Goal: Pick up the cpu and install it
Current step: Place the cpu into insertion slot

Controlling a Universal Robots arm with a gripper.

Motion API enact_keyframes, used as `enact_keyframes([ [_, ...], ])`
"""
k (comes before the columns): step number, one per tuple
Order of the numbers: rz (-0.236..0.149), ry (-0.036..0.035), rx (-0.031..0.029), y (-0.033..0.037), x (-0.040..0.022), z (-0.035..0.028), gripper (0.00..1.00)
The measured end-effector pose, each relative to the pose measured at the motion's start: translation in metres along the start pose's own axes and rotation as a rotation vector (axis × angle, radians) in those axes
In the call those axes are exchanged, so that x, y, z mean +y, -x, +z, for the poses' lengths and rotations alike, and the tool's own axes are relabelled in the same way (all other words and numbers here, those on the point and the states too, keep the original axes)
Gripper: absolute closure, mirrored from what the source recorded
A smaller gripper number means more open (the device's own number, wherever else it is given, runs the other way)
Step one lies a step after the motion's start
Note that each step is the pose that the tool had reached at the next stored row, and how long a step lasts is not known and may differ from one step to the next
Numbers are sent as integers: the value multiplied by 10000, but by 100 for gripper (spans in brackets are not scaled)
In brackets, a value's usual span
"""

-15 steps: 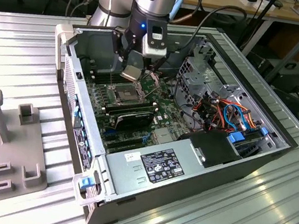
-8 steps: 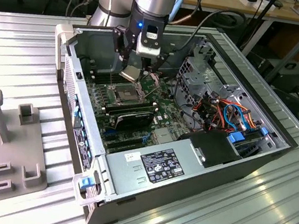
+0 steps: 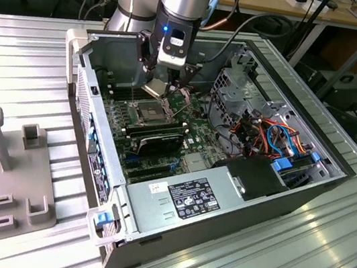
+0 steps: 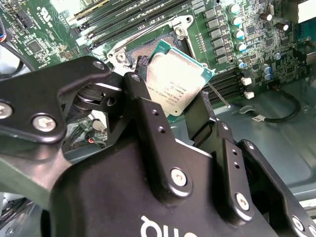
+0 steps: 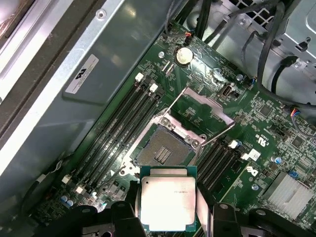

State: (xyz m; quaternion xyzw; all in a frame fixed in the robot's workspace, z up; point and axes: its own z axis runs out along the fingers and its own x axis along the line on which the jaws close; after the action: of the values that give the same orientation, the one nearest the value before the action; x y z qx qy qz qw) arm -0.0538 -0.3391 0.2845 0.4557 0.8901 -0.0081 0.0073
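Hanging just above the open socket (image 3: pixel 149 110) inside the computer case (image 3: pixel 290 199), the gripper (image 3: pixel 157 90) in the exterior view carries the cpu (image 3: pixel 154 90) tilted, apparently clear of the socket. In the second wrist view its fingers (image 4: pixel 143 98) are clamped on opposite edges of the cpu (image 4: pixel 175 81), with the socket (image 4: pixel 148 49) beyond it. In the first wrist view the cpu (image 5: pixel 168 200) sits just beside the socket (image 5: pixel 163 148), whose load frame (image 5: pixel 207 108) stands swung up. By this showing, the pickup looks done; the chip is not yet seated and the frame is not yet closed.
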Motion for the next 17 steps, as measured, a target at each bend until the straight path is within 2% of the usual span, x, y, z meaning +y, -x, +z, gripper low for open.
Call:
enact_keyframes([
  [12, 25, 0, 1, 0, 0, 0, 45],
  [13, 90, -2, 1, 0, 0, 1, 45],
  [17, 796, -16, 6, 0, 0, 5, 45],
])
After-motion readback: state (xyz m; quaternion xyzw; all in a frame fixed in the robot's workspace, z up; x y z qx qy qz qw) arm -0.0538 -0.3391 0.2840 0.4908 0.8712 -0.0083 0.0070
